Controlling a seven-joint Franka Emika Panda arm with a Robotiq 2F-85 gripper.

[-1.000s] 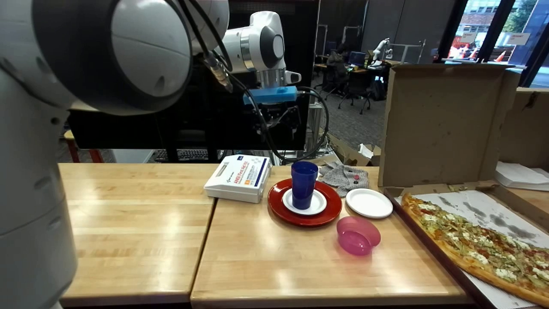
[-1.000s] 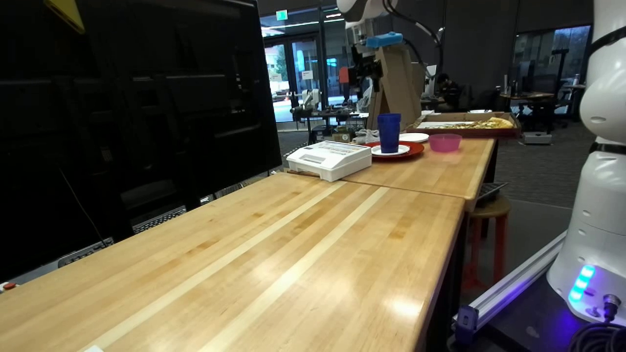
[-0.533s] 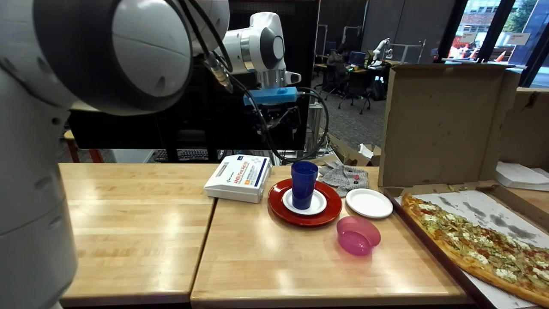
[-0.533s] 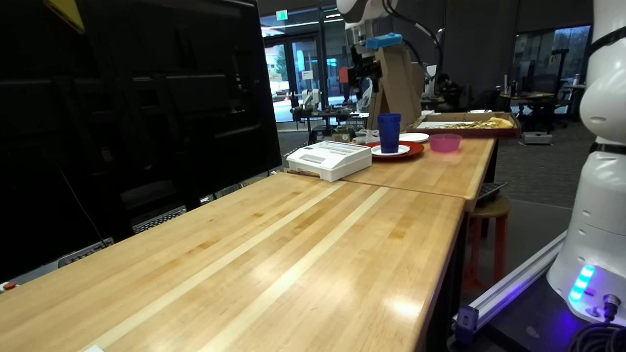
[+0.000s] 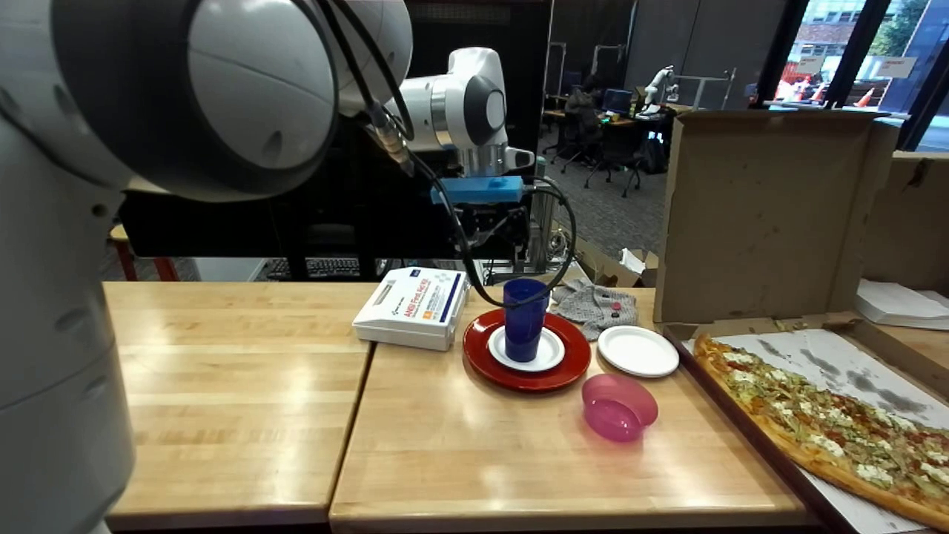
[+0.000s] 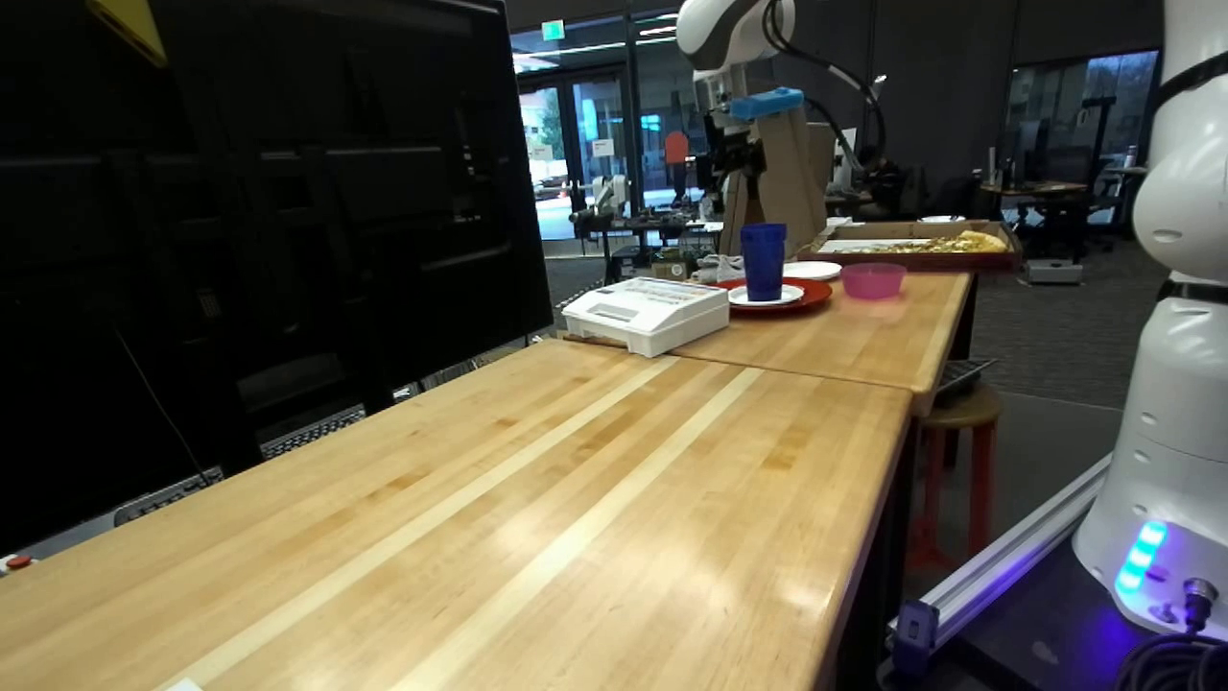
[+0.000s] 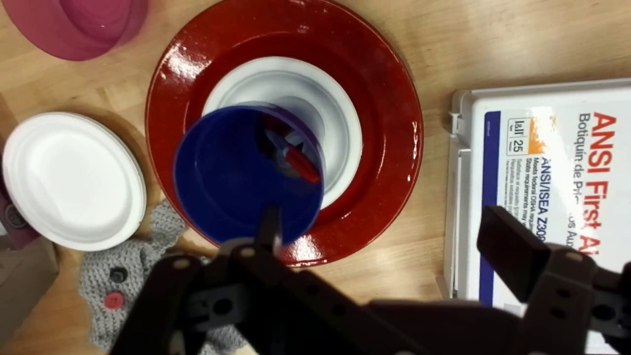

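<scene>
Gripper [image 7: 389,240], jaws spread wide, hangs near the blue cup [image 7: 222,172]. Cup upright on small white plate [image 7: 341,133], that on a red plate [image 7: 389,123]; red-and-gray object [image 7: 301,165] inside cup. First aid kit [image 7: 542,192] and gray knitted item [image 5: 589,304] lie beside the red plate.

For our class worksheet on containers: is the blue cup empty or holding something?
Holding something: in the wrist view, a red and grey object shows inside the blue cup.
</scene>
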